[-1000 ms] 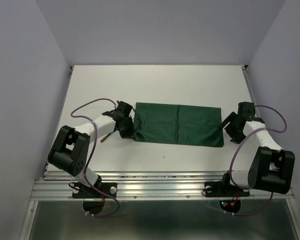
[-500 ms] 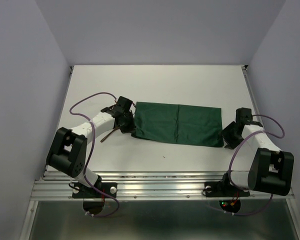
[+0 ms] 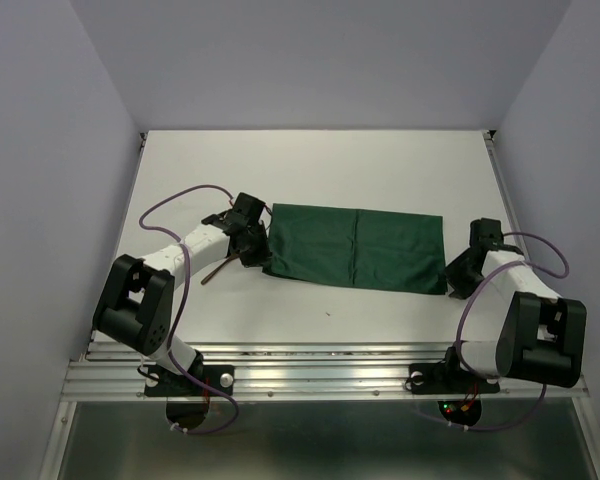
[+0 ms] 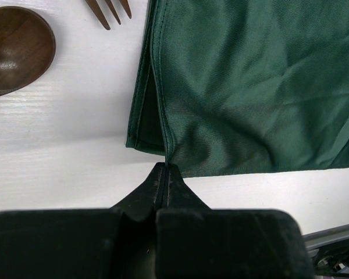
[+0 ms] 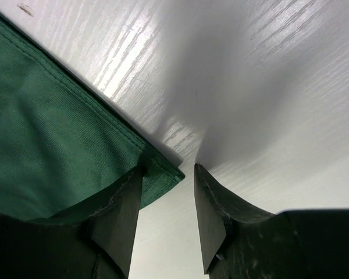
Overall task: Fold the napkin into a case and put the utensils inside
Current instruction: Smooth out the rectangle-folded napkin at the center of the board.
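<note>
The dark green napkin (image 3: 355, 247) lies folded into a long rectangle in the middle of the table. My left gripper (image 4: 164, 167) is shut on its near-left corner, pinching a raised fold of cloth (image 4: 232, 87). The wooden spoon bowl (image 4: 14, 49) and fork tines (image 4: 107, 10) lie just left of the napkin; their handles show as a thin brown streak in the top view (image 3: 218, 270). My right gripper (image 5: 167, 170) is open, with the napkin's near-right corner (image 5: 160, 174) between its fingers; the left finger rests on the cloth.
The white table (image 3: 320, 170) is walled in by pale lavender panels at left, right and back. An aluminium rail (image 3: 310, 365) runs along the near edge by the arm bases.
The left gripper has drawn the napkin's left corner slightly back and up. The right gripper has dropped down and forward onto the napkin's near-right corner.
</note>
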`<state>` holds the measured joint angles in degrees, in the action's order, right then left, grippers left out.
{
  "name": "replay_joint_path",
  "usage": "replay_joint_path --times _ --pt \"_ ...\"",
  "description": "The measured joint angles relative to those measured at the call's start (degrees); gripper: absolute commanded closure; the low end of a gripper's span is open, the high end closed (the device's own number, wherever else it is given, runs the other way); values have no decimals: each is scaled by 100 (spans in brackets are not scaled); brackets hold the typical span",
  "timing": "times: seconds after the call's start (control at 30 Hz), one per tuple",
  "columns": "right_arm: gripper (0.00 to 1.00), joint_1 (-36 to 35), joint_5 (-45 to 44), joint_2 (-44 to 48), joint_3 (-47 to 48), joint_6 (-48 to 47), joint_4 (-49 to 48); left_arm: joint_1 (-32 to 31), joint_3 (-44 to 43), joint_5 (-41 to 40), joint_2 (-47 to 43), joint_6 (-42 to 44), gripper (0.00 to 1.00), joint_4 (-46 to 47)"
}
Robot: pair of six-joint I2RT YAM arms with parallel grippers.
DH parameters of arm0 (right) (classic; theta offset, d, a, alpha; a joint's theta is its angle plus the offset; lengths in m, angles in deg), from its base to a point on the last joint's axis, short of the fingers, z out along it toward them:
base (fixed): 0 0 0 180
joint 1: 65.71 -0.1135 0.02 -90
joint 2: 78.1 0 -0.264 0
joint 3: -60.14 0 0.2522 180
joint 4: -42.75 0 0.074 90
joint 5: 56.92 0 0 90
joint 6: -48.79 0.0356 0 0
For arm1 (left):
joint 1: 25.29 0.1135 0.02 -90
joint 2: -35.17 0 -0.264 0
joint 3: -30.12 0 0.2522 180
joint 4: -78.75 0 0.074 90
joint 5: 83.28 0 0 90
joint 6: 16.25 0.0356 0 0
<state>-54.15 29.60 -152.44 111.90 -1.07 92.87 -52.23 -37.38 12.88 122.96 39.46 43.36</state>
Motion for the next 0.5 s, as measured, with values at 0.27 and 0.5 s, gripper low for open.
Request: replay_joint_path --times 0.27,0.5 --pt "86 0 -76 -83 -55 -57 -96 0 0 4 0 0 100 -4" --pt "99 0 -87 -92 -42 -92 -118 0 -20 4 0 22 100 -17"
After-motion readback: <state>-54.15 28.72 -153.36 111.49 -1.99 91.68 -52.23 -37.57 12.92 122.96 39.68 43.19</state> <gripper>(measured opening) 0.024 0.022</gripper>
